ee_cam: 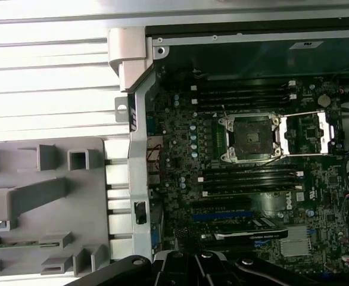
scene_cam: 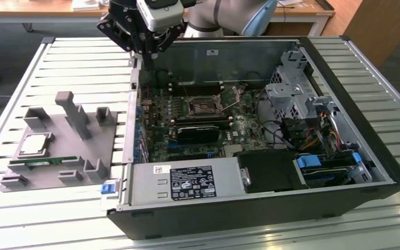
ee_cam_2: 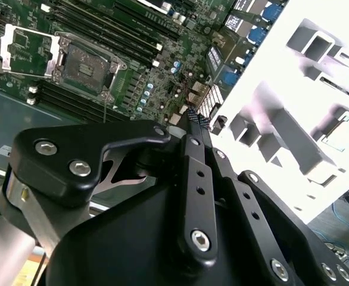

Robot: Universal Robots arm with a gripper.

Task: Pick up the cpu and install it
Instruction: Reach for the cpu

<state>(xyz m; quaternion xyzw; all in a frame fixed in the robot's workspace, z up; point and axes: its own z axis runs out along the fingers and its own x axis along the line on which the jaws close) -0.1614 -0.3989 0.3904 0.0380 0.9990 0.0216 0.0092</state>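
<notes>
The cpu [scene_cam: 35, 144], a flat square chip with a silver top, lies in a pocket of the grey holder block [scene_cam: 64, 138] at the exterior view's left, outside the computer case. My gripper [scene_cam: 145, 66] hangs above the case's far left wall, well away from the cpu. Its black fingers [ee_cam_2: 193, 128] meet at the tips, shut with nothing between them. On the green motherboard the cpu socket [scene_cam: 203, 108] [ee_cam: 250, 138] [ee_cam_2: 85, 62] stands bare, and its metal load plate [ee_cam: 305, 132] is flipped open beside it.
A narrow green memory stick [scene_cam: 40, 162] lies in the holder below the cpu. The open case [scene_cam: 255, 156] holds a black graphics card [scene_cam: 200, 130], a power supply [scene_cam: 186, 182], drive cages [scene_cam: 290, 96] and cables. The holder's upright posts [scene_cam: 71, 112] rise near the cpu.
</notes>
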